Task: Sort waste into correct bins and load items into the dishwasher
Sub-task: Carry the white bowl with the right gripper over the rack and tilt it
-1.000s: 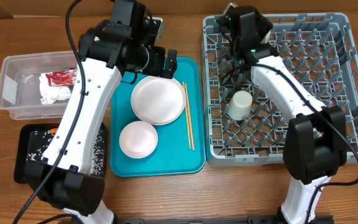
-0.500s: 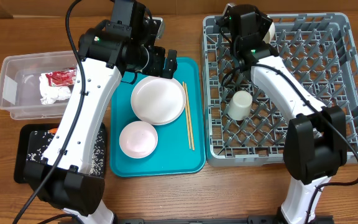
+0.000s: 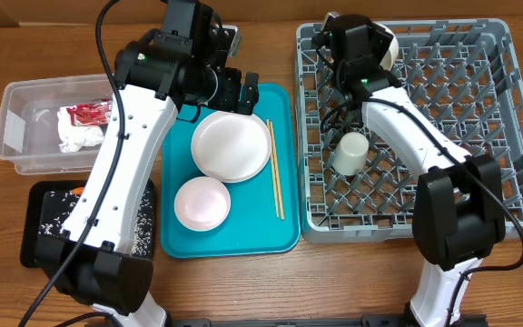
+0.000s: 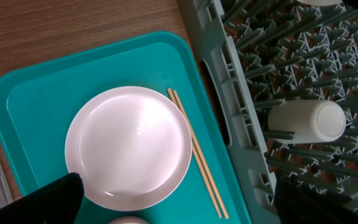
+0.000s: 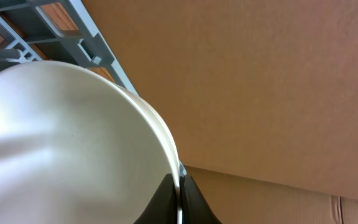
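My left gripper (image 3: 243,94) hangs open over the back of the teal tray (image 3: 284,232), its dark fingers (image 4: 48,199) high above the far rim of the white plate (image 4: 129,146). To the right of the plate lie the chopsticks (image 4: 194,149), and in front of it a pale pink bowl (image 3: 201,202). Over the back left of the dishwasher rack (image 3: 479,136), my right gripper (image 5: 179,186) is shut on the rim of a white bowl (image 5: 61,143). A white cup (image 3: 350,153) lies in the rack.
The clear tub (image 3: 25,127) at the left holds a white napkin (image 3: 75,136) and a red wrapper (image 3: 87,113). In front of it, partly under my left arm, is the black tray (image 3: 48,222) with rice scraps. A cardboard wall stands behind the rack.
My right gripper has turned slightly with the bowl over the rack's back left corner. The left arm has not moved.
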`<state>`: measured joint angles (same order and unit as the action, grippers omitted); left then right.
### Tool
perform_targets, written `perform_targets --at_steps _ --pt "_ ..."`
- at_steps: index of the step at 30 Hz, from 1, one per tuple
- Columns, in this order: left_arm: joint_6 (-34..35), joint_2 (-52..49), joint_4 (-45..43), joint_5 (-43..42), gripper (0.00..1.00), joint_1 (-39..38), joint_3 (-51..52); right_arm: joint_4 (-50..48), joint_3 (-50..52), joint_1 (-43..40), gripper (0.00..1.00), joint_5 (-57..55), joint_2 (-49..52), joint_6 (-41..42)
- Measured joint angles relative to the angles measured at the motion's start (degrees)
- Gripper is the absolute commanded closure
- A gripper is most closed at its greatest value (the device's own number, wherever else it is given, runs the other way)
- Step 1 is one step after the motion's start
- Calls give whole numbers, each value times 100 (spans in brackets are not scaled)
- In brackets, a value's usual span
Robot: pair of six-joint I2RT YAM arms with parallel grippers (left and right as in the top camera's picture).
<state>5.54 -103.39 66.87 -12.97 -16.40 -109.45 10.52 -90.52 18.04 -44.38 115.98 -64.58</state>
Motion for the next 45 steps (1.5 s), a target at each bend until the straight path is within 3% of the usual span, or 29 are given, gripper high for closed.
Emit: perform_targets --at_steps 12,20,22,32,34,35,37,45 --pt "0 0 0 2 0 0 0 24 35 225 89 -85 0 -15" --pt "0 0 0 0 0 0 0 149 179 348 62 -20 2 -7" --pt "0 0 0 0 0 0 0 149 181 348 47 -31 2 -22" --pt "0 0 0 0 0 0 0 146 188 531 40 -66 2 -13" --pt "0 0 0 0 0 0 0 149 188 575 27 -63 2 -11" --pt "0 0 0 0 0 0 0 149 188 595 12 -63 2 0" --pt "0 0 -2 2 0 0 0 142 190 638 0 -66 2 0" --pt "0 0 0 0 0 0 0 149 192 785 0 -72 2 -15"
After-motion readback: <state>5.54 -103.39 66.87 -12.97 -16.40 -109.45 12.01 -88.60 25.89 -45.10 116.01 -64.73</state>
